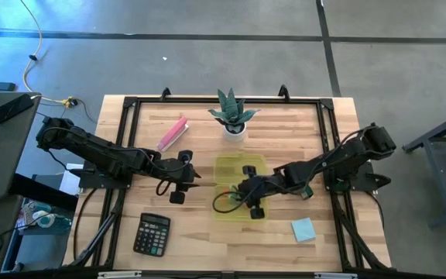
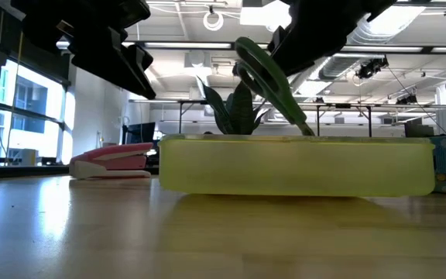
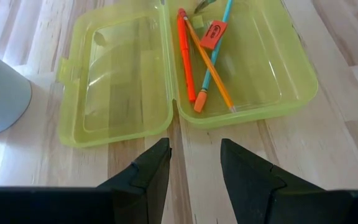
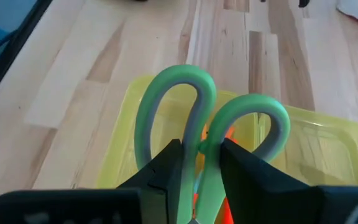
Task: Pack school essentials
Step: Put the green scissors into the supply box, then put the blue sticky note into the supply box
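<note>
Wooden table (image 1: 207,248) on grey concrete floor (image 1: 207,46).

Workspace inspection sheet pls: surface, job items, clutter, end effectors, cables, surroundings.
Surface: wood table, dark frame round it.
Job's things: open yellow-green case mid-table; inside it an orange pen, an orange pencil, a blue pencil and a red eraser. Scissors over the case. Blue pad near the front right.
Clutter: calculator front left, pink bar and potted plant at the back.
End effectors: left end effector open, empty, beside the case; right end effector shut on the scissors.
Cables: yellow cable on the floor, off the table.
Surroundings: grey floor, side table to the left.
</note>
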Robot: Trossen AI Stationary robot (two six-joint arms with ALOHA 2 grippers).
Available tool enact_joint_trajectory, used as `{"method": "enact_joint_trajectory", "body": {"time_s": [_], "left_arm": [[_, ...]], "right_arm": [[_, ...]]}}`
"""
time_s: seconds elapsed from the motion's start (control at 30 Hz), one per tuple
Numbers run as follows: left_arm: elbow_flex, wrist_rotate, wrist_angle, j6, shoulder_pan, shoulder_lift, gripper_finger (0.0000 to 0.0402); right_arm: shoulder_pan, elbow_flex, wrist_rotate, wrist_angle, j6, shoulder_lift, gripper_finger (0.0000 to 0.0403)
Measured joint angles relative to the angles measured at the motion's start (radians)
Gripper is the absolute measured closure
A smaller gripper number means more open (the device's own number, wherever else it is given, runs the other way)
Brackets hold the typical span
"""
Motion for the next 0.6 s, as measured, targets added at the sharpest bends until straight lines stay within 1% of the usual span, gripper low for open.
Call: {"method": "enact_joint_trajectory", "body": {"time_s": [0.27,0.47,0.6], "left_arm": [[0.000,0.000,0.001,-0.008,0.000,0.000,0.0270],[0.000,0.000,0.000,-0.008,0.000,0.000,0.0270],[0.000,0.000,0.000,-0.008,0.000,0.000,0.0270]], "right_arm": [[0.009,0.000,-0.014,-0.007,0.009,0.000,0.0275],[0.009,0.000,-0.013,-0.007,0.018,0.000,0.0262],[0.009,0.000,0.019,-0.009,0.047,-0.007,0.0262]]}}
